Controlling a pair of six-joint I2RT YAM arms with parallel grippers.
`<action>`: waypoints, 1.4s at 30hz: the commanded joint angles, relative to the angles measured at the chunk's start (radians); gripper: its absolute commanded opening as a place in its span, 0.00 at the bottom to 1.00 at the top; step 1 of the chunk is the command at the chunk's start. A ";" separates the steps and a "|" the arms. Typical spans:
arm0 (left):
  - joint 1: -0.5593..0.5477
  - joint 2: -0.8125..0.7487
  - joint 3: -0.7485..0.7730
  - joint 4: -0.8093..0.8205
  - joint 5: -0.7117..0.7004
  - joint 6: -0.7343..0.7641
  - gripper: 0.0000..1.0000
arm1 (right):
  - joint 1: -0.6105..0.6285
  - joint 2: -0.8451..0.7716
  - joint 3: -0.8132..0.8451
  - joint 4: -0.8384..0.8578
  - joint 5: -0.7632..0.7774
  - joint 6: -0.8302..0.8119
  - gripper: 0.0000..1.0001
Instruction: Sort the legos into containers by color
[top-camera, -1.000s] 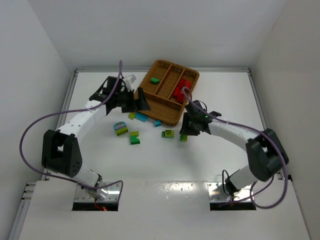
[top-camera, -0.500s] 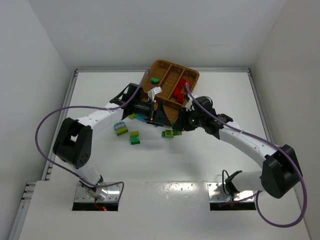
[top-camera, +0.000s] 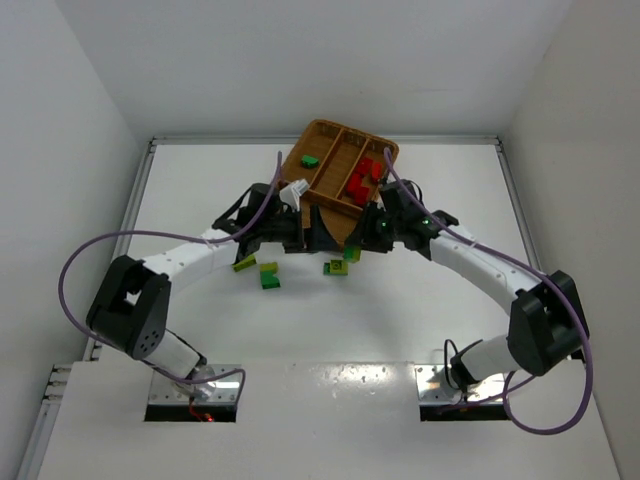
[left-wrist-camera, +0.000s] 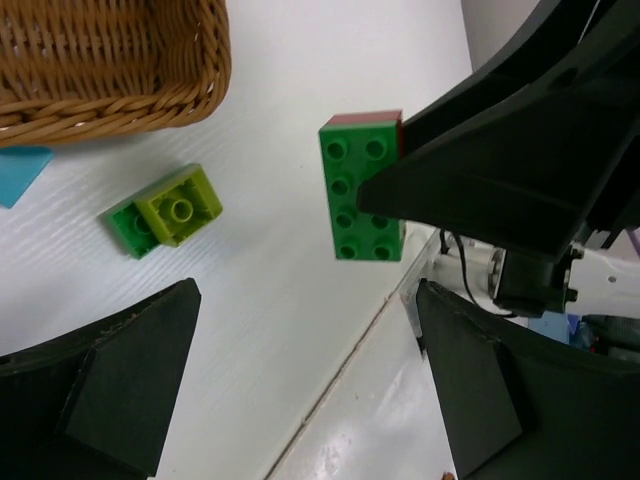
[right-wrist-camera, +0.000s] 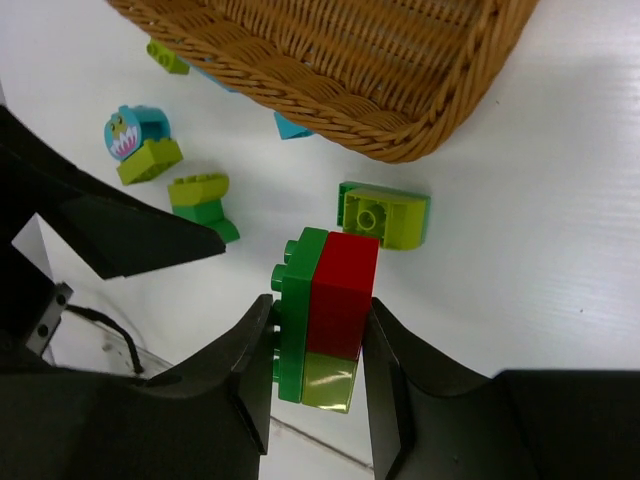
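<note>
White walls close in a white bench (top-camera: 180, 190), seen from above. The left arm (top-camera: 190, 252) and the right arm (top-camera: 470, 258) both reach forward and bend inward. Their wrists sit close together, just in front of the near edge of a brown wicker tray (top-camera: 322, 126). The tray's left compartment holds one green brick (top-camera: 311, 159). Its right compartment holds several red bricks (top-camera: 362, 178). A lime brick (top-camera: 245, 263) and a green-and-lime pair (top-camera: 269, 276) lie loose on the bench near the left wrist.

From the left wrist, the left jaws are spread wide with nothing between them, above the bench. Beyond them the right jaws hold a stacked piece (left-wrist-camera: 362, 187) in the air. Its green studded face is toward the camera, with a red edge at the top. A lime-on-green brick (left-wrist-camera: 165, 208) lies on the bench beside the tray's rounded corner. A light blue piece (left-wrist-camera: 20, 170) shows at the left edge.

From the right wrist, the right jaws are clenched on the stacked piece, which is a green layer, a red block and a lime block. It hangs over the bench, outside the tray's woven wall and in no compartment. The lime-on-green brick lies between it and the tray. A teal piece with a printed face (right-wrist-camera: 130, 130) sits on the bench to the left.
</note>
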 joint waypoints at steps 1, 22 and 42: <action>-0.038 0.015 0.005 0.131 -0.037 -0.075 0.96 | 0.012 -0.019 0.043 -0.035 0.065 0.136 0.14; -0.090 0.127 0.004 0.313 0.094 -0.166 0.65 | 0.003 -0.051 -0.020 0.085 -0.013 0.202 0.16; 0.003 0.109 0.059 0.221 0.221 -0.098 0.00 | -0.187 -0.119 -0.087 0.236 -0.258 0.030 0.65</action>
